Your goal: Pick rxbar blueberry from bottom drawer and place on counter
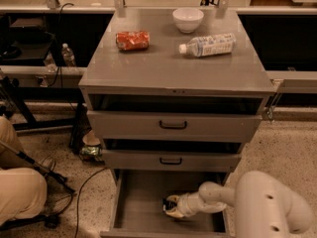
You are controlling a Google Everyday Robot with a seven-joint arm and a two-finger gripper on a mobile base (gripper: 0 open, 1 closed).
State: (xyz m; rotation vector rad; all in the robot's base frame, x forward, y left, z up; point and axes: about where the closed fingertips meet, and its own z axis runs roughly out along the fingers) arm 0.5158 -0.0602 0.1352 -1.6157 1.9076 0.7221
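The grey drawer cabinet (173,91) fills the middle of the view, and its flat, slightly glossy top is the counter (163,68). At the lower right, the robot's bulky white arm (267,207) comes in from the edge and reaches leftward into the bottom drawer (141,202), which is pulled well out and is plain grey inside. Above it, the top drawer (129,125) and the middle drawer (133,159), each with a black handle, stand slightly ajar. At the lower left edge is a person's leg in beige trousers (17,192). On the counter, a water bottle (208,44) lies on its side toward the back right. A crushed red-orange can (132,40) lies toward the back left, and a white bowl (187,20) sits upright behind the bottle. The gripper (172,207) is low inside the bottom drawer, toward its right half. It is right at the rxbar blueberry (167,205), a small dark shape between its fingers. How far the gripper is open, or whether it has hold of the bar, cannot be told.
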